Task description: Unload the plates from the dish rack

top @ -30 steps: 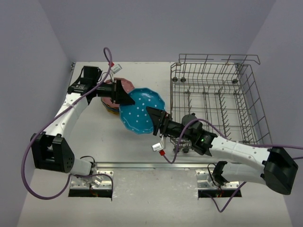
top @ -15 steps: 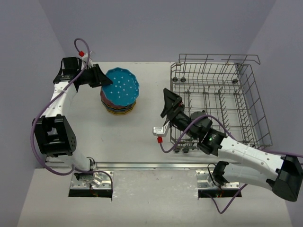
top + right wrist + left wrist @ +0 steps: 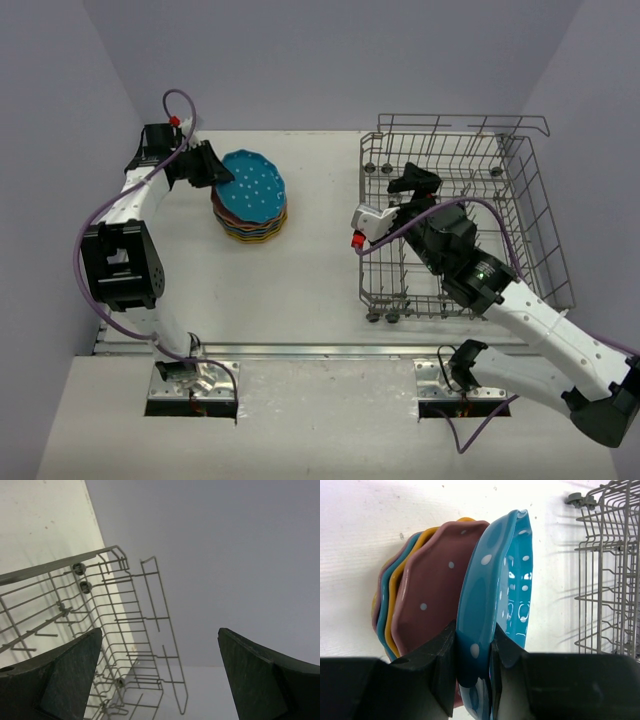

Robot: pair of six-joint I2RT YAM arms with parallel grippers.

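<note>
**Blue plate sits atop the stack, its rim in the left claw**

On the left half of the white desk (image 3: 320, 270), the left claw (image 3: 214, 168) pinches the left rim of a dotted blue plate (image 3: 252, 187), the top piece of a stack (image 3: 250, 222) of scalloped plates. The left wrist camera shows the claw (image 3: 473, 630) with one dark finger on each face of the blue plate (image 3: 495, 580), pressed tight against the glaze. In that view the plate is angled away from the pink plate (image 3: 435, 595) directly below it. An orange-yellow plate (image 3: 402, 570) and further coloured rims show beneath that.

Well apart to the right stands the grey wire dish rack (image 3: 520, 215). The right arm reaches in over its near side, with the right claw (image 3: 413, 181) hanging above the rack's left portion. From its own wrist camera, the right claw (image 3: 159, 635) is spread wide with nothing between its fingers (image 3: 60, 680). Behind the gap are the rack's (image 3: 115, 610) raised wire side and the grey wall.
</note>
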